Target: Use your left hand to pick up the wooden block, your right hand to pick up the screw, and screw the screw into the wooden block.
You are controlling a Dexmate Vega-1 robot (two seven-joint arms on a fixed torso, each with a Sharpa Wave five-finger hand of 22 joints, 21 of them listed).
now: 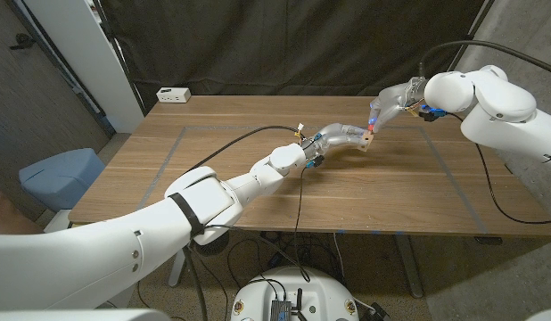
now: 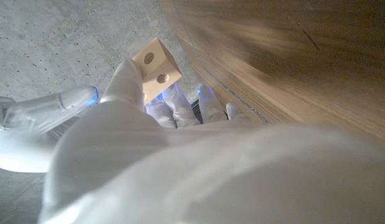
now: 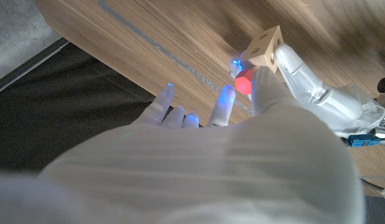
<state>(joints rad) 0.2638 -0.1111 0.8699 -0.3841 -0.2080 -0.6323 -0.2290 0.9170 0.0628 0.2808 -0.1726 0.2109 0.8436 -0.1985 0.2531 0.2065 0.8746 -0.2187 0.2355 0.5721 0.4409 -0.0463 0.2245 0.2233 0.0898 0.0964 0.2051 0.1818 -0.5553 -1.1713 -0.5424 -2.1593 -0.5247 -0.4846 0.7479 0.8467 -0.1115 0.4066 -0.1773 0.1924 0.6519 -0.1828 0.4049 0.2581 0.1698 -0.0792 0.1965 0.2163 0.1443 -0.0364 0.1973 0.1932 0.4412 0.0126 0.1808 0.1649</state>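
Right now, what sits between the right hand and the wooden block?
A small red object, probably the screw's head, sits at the right hand's fingertips against the wooden block that the left hand holds; the right wrist view shows it.

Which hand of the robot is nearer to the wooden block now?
Left. The left hand holds the wooden block in its fingers. The right hand is just above and beside it, bringing something red to the block.
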